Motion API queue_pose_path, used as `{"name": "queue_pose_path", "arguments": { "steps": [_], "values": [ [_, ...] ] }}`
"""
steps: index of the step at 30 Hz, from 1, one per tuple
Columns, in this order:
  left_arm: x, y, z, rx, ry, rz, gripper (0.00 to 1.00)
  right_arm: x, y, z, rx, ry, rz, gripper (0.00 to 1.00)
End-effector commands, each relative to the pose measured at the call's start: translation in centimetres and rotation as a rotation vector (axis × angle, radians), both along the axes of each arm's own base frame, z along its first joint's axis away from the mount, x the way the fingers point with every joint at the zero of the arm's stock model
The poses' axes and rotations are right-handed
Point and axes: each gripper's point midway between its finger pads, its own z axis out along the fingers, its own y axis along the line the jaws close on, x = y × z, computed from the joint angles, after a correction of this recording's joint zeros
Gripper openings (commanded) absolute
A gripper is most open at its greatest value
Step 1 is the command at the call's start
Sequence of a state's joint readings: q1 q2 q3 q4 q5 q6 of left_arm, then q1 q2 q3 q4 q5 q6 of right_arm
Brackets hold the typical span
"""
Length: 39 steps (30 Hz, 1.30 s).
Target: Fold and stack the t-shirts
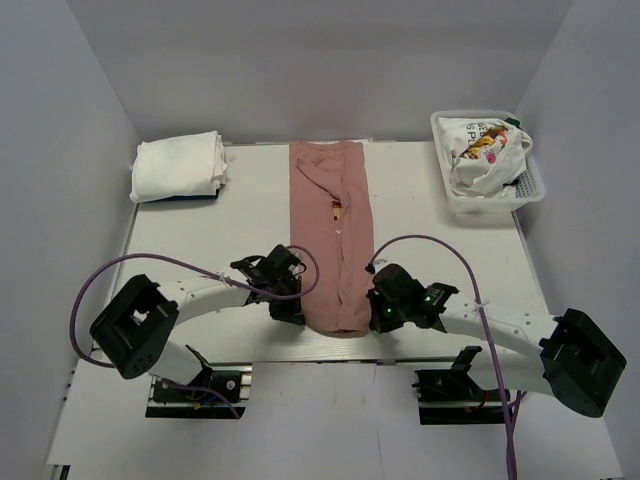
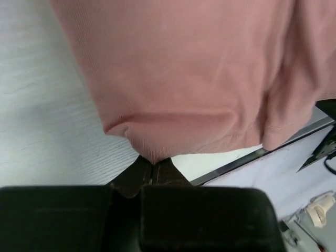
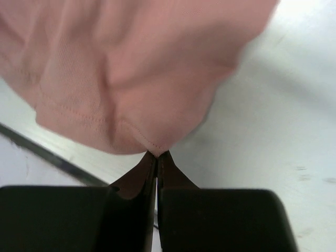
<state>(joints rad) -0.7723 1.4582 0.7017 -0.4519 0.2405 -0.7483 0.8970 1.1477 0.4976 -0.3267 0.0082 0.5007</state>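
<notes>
White walls (image 1: 320,60) are seen on three sides of a pale table (image 1: 450,250). A pink t-shirt (image 1: 335,230) is laid flat in the middle of the table, folded into a long thin strip that runs from the far edge almost to the near edge. A small bit of coloured print can be seen near its middle, but it is too small to be made out. The near end of the strip is held at both corners — the left corner by the left gripper (image 1: 290,312) and the right corner by the right gripper (image 1: 378,320). In the left wrist view the black fingers (image 2: 131,181) are seen pressed together with the pink hem pinched at their tips, and the cloth is bunched into a small fold just above them. In the right wrist view the fingers are shut tight too, and the stitched hem is caught at the very tip. A pile of folded white t-shirts (image 1: 178,167) is set at the far left corner of the table, well apart from the pink one. At the far right a white basket (image 1: 535,188) is placed, and a white printed t-shirt (image 1: 485,150) is crumpled inside it — bright letters and pictures are shown on it. Purple cables (image 1: 85,300) are looped over the table near each gripper.
</notes>
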Motion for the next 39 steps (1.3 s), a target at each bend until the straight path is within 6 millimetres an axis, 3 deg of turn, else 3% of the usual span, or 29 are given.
{"name": "queue_pose_path", "arguments": {
  "steps": [1, 5, 6, 8, 9, 10, 11, 13, 17, 18, 19, 23, 26, 30, 32, 39],
  "values": [
    [3.7, -1.1, 4.2, -0.060, -0.203, 0.038, 0.00, 5.0, 0.8, 4.0, -0.012, -0.206, -0.084, 0.00],
    [7.0, -1.2, 6.9, -0.058, -0.308, 0.118, 0.00, 8.5, 1.0, 6.8, -0.025, -0.326, -0.183, 0.00],
    [7.6, -1.4, 7.3, -0.065, -0.328, 0.139, 0.00, 10.5, 1.3, 8.7, -0.025, -0.382, -0.233, 0.00],
    [10.0, -1.6, 8.9, -0.054, -0.392, 0.186, 0.00, 11.6, 1.3, 9.5, -0.029, -0.406, -0.268, 0.00],
    [10.9, -1.3, 8.3, -0.014, -0.386, 0.208, 0.00, 13.2, 1.6, 10.3, -0.038, -0.433, -0.301, 0.00],
    [11.5, -0.8, 8.2, 0.032, -0.395, 0.228, 0.00, 13.9, 1.5, 10.6, -0.047, -0.444, -0.320, 0.00],
    [13.4, -0.8, 9.5, 0.025, -0.428, 0.266, 0.00, 14.8, 1.9, 11.0, -0.049, -0.457, -0.337, 0.00],
    [15.8, -0.7, 9.9, 0.029, -0.458, 0.314, 0.00, 16.9, 1.4, 11.3, -0.077, -0.481, -0.394, 0.00],
    [19.4, -0.9, 10.5, 0.019, -0.497, 0.347, 0.00, 20.9, 2.2, 11.7, -0.103, -0.496, -0.420, 0.00],
    [20.5, -0.5, 10.6, 0.018, -0.504, 0.369, 0.00, 22.7, 2.4, 11.9, -0.112, -0.501, -0.435, 0.00],
    [21.6, -0.6, 11.3, 0.014, -0.520, 0.374, 0.00, 23.2, 2.4, 11.9, -0.121, -0.501, -0.440, 0.00],
    [24.9, -1.0, 9.9, 0.001, -0.531, 0.346, 0.00, 27.2, 1.8, 11.9, -0.145, -0.538, -0.471, 0.00],
    [26.6, -1.5, 9.7, 0.001, -0.543, 0.333, 0.00, 29.6, 2.3, 10.4, -0.165, -0.493, -0.474, 0.00],
    [29.5, -1.4, 9.2, 0.002, -0.563, 0.343, 0.00, 31.1, 2.4, 9.3, -0.170, -0.463, -0.474, 0.00],
    [30.1, -1.3, 8.1, 0.013, -0.538, 0.344, 0.00, 31.9, 2.6, 9.0, -0.157, -0.459, -0.475, 0.00],
    [31.3, -0.3, 7.0, 0.056, -0.527, 0.360, 0.01, 34.0, 3.3, 7.0, -0.150, -0.423, -0.442, 0.00]
  ]
}}
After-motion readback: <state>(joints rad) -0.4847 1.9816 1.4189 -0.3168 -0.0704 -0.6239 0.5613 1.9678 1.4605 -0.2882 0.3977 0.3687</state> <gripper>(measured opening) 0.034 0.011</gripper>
